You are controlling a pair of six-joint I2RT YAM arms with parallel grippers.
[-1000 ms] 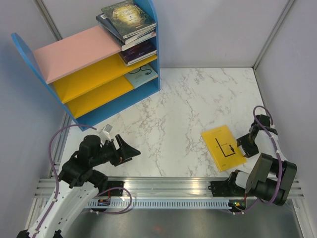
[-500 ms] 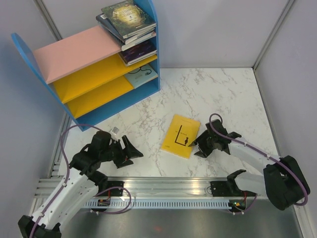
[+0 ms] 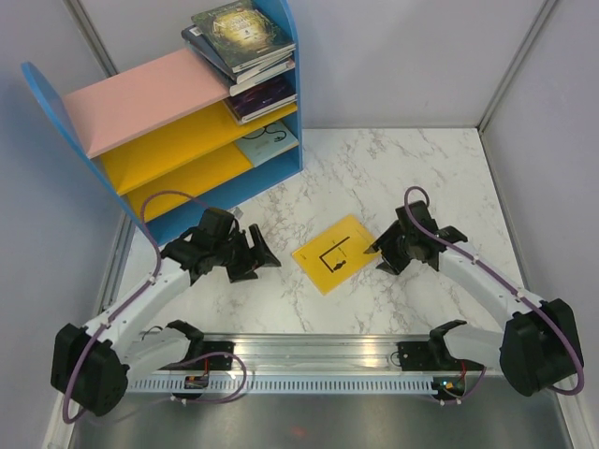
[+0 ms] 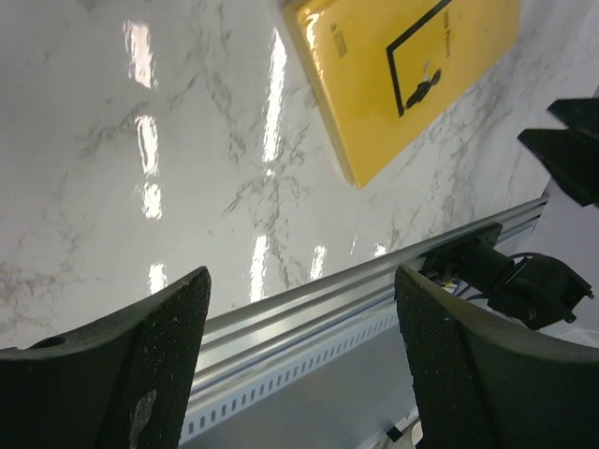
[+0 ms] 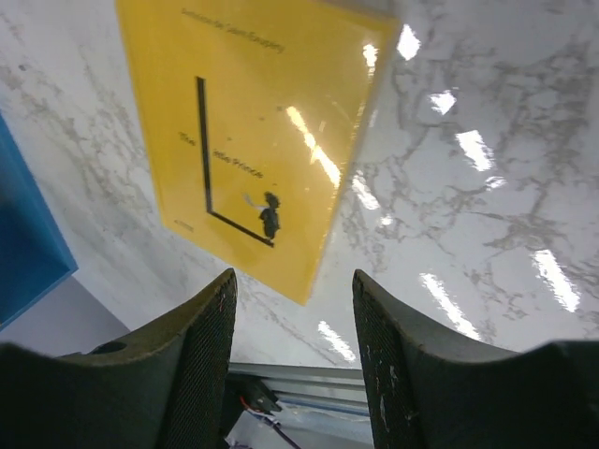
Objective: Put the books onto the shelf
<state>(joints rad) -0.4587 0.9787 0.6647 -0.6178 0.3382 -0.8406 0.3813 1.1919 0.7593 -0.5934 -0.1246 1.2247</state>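
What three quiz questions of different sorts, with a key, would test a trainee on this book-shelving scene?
1. True or false: the yellow book lies flat on the marble table, between the left pincer and the right pincer.
2. Which pincer grips a book? A left, B right, C neither.
3. Fill in: seen from above, the books already on the shelf are gathered at its ___ end.
Key: 1 true; 2 C; 3 right.

A yellow book [image 5: 253, 140] lies flat on the marble table [image 5: 468, 215].
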